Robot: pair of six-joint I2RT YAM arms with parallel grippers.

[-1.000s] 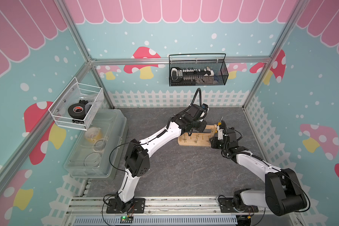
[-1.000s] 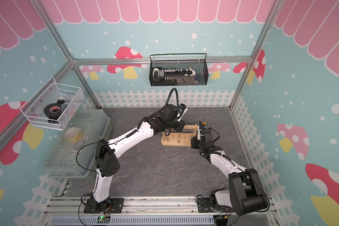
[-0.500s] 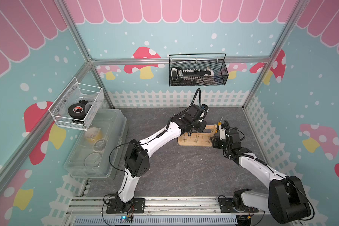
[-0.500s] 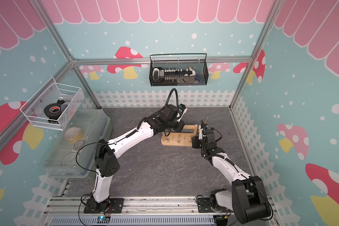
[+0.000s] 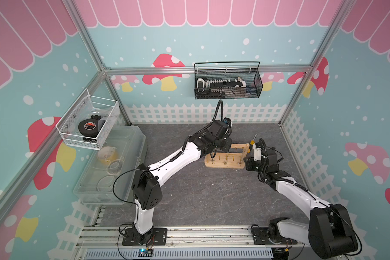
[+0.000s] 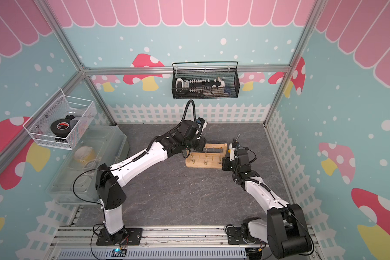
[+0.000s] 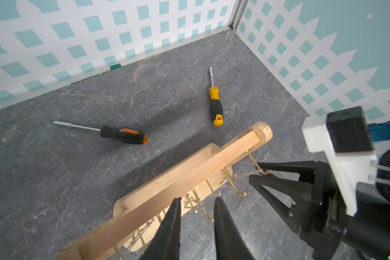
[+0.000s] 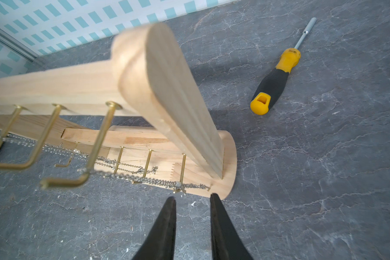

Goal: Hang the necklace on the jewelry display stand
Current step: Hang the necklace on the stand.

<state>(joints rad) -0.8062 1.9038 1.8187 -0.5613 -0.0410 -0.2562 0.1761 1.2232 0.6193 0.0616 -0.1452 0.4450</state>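
Observation:
The jewelry display stand (image 5: 223,163) (image 6: 200,166) is light wood with gold pegs and stands mid-table. The necklace (image 8: 144,180), a fine chain, is strung along its pegs, from an upper hook down to the lower row; it also shows in the left wrist view (image 7: 245,175). My left gripper (image 7: 197,202) (image 5: 214,155) is open at the stand's left end, with pegs and chain just beyond its tips. My right gripper (image 8: 193,199) (image 5: 246,161) is at the right end, jaws apart and empty. The chain's end lies just ahead of its fingertips (image 7: 260,166).
A yellow-and-black screwdriver (image 8: 275,83) (image 7: 216,105) and an orange-and-black one (image 7: 124,135) lie on the table behind the stand. A black wire basket (image 5: 227,83) hangs on the back wall. A white mesh basket (image 5: 88,123) and a clear plastic box (image 5: 113,166) stand at the left.
The right arm has shifted a little at the stand's right end. The left arm has moved a little to the left and up.

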